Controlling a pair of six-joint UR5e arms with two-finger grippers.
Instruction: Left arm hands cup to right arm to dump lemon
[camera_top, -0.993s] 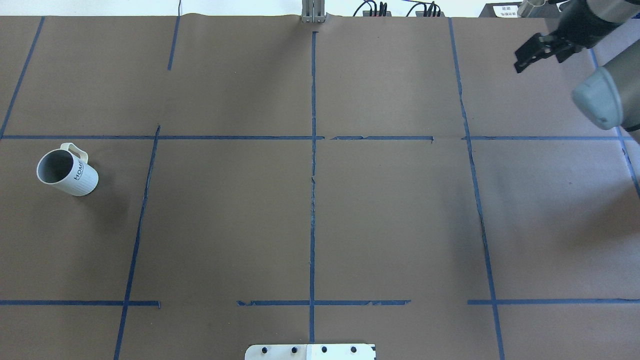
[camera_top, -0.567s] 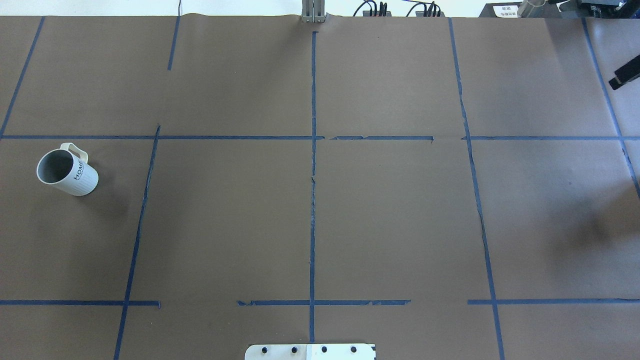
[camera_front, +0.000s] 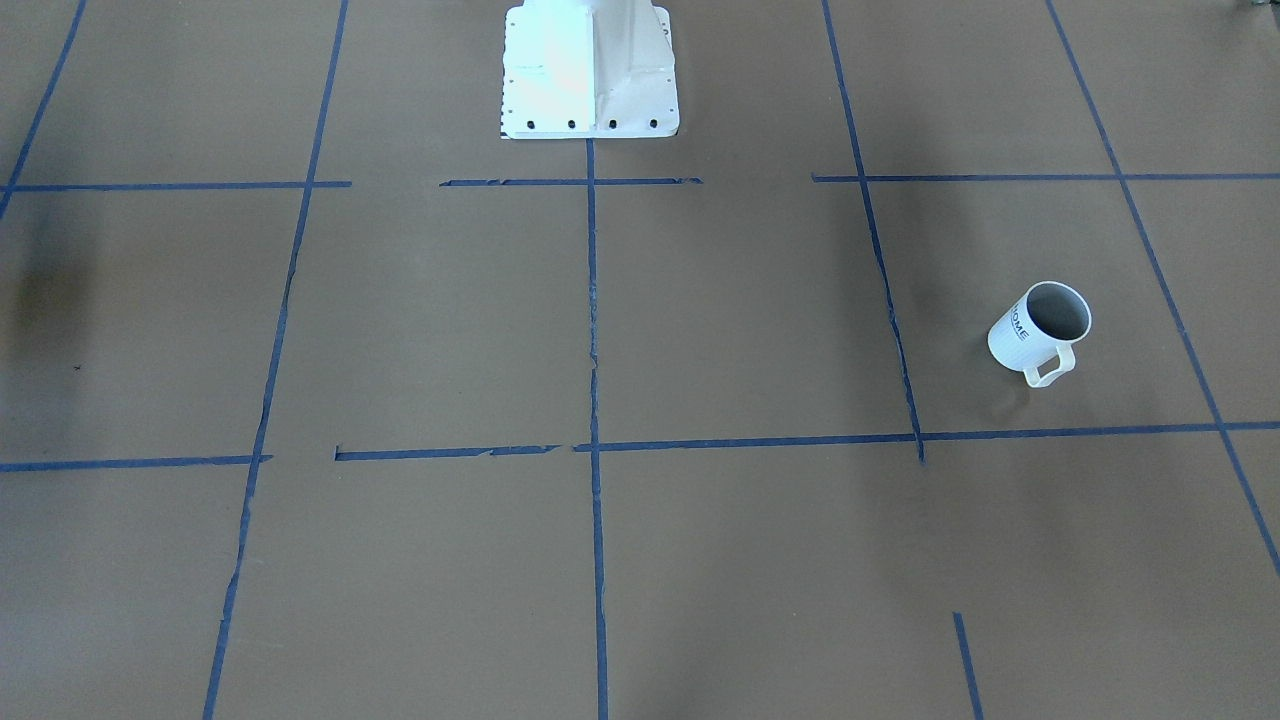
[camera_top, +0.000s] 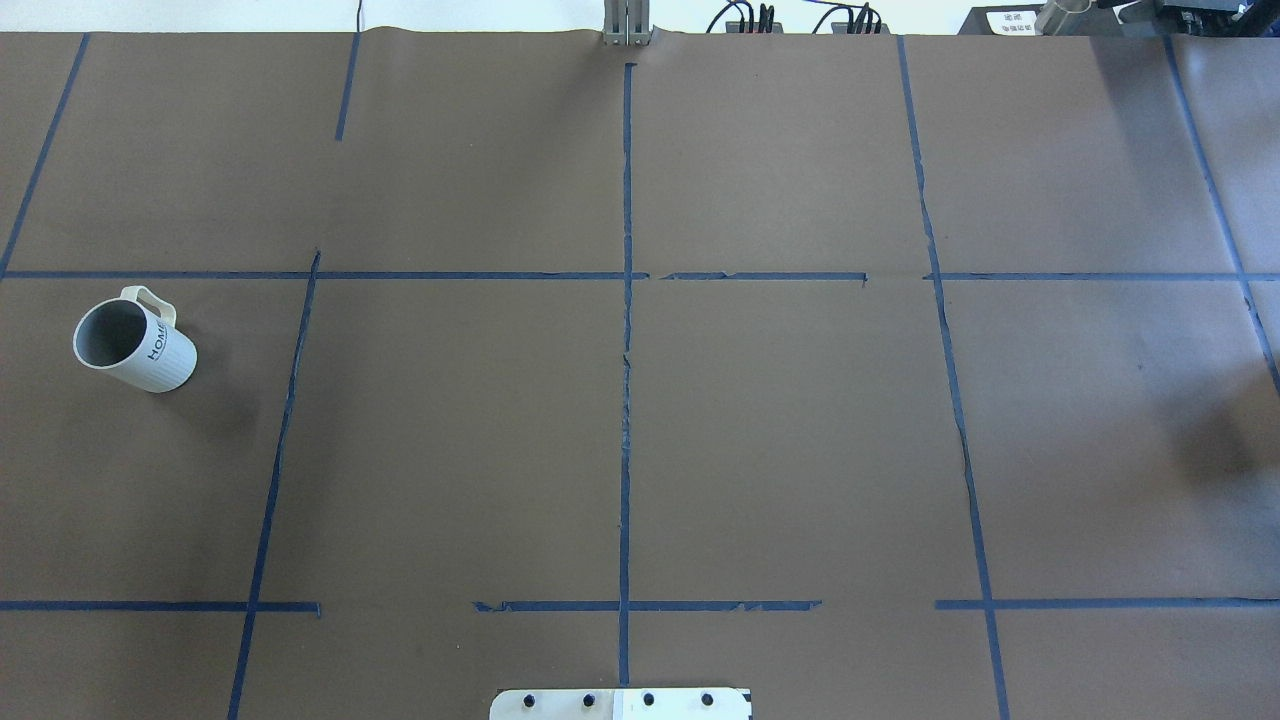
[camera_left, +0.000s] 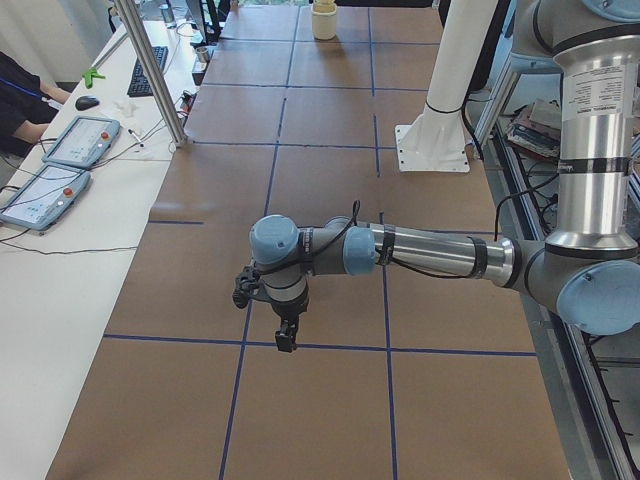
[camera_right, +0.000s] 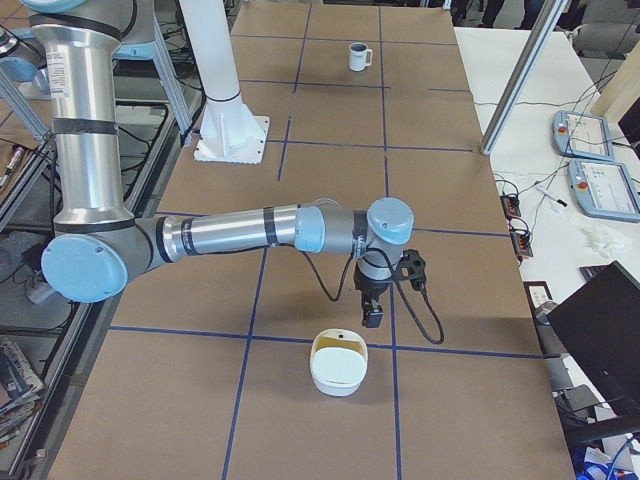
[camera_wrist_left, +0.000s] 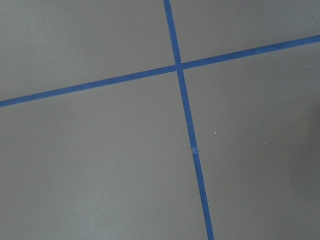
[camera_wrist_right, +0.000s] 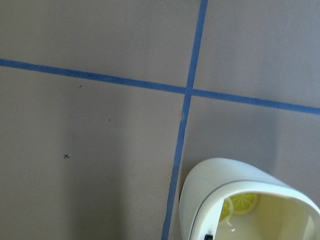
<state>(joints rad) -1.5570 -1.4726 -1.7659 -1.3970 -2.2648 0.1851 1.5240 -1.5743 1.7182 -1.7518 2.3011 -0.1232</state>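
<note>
Though upright, cup (camera_right: 359, 57) beyond right gripper (camera_right: 372, 318)

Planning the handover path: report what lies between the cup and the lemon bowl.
In the exterior right view, only taped brown paper lies between the cup and the bowl; the right arm hangs across that stretch, near the bowl.

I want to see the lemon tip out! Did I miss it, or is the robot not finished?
Not done yet: lemon slices lie in the white bowl; the cup stands alone on the table, looking empty. In hand: nothing visible; the left gripper and right gripper are far from the cup. Left: tipping out the lemon.
</note>
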